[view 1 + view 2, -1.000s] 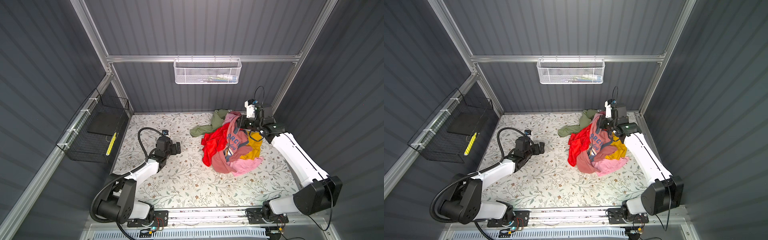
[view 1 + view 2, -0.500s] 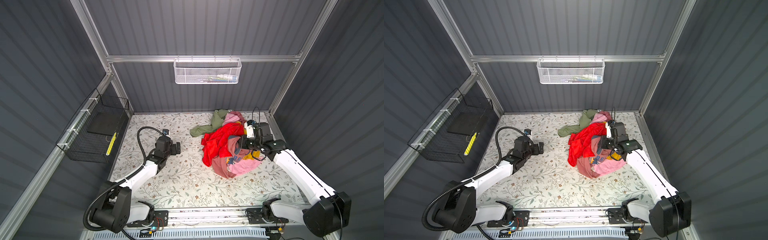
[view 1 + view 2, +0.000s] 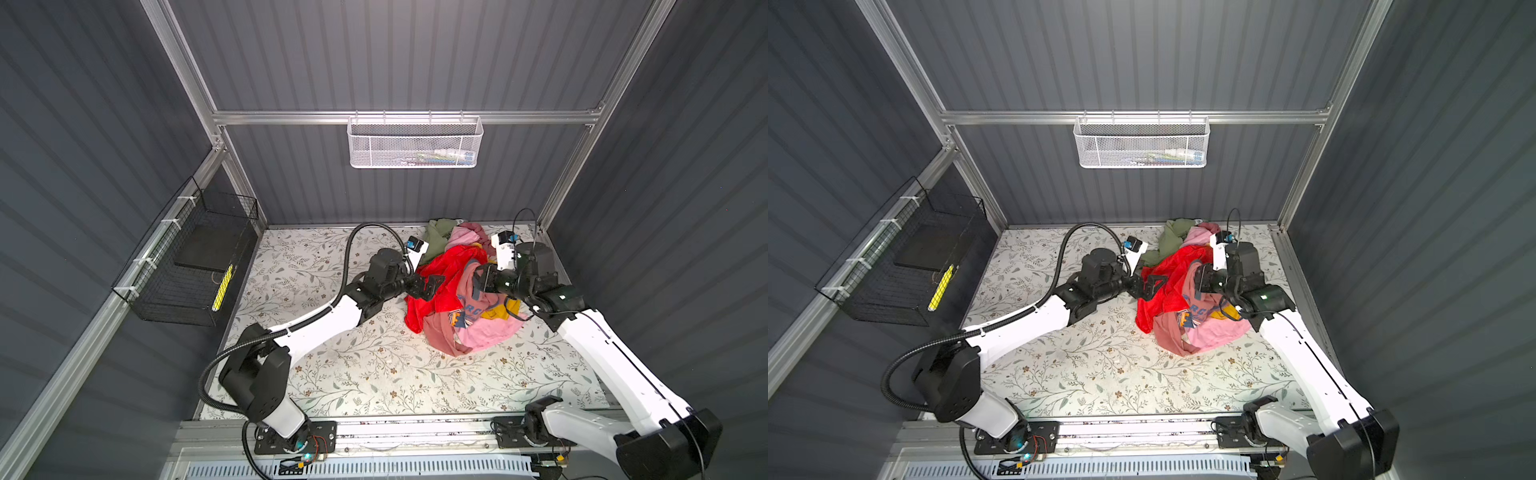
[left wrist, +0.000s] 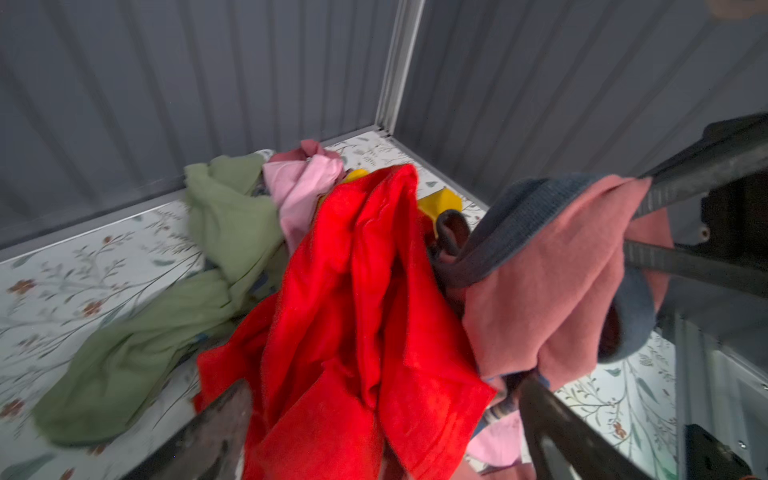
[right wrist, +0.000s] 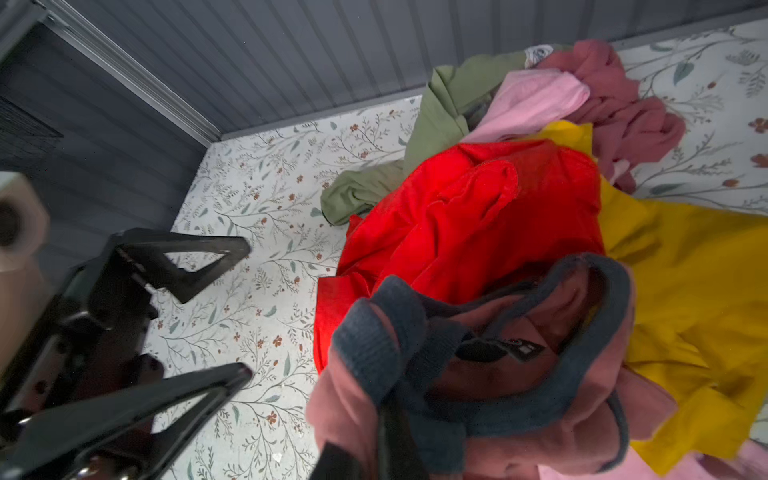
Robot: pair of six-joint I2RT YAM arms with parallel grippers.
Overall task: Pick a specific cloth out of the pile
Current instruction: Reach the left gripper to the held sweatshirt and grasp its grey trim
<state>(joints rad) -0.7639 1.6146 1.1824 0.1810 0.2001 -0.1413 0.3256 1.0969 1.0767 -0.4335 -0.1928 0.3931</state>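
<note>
Salmon-pink jersey T-shirt [image 3: 465, 286] is likely handling light and limp; right claw [image 4: 633, 222] is clamping its ribbed blue-grey neck trim [image 5: 374, 340], the firmest hold; left claw [image 5: 248, 307] is gaping.

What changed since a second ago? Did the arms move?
The right gripper, jaws shut on the salmon-pink T-shirt at its neck, came down and forward from high at the back. The left gripper, jaws open, reached across to the red garment. Nothing was let go; the pile stayed in its corner.
</note>
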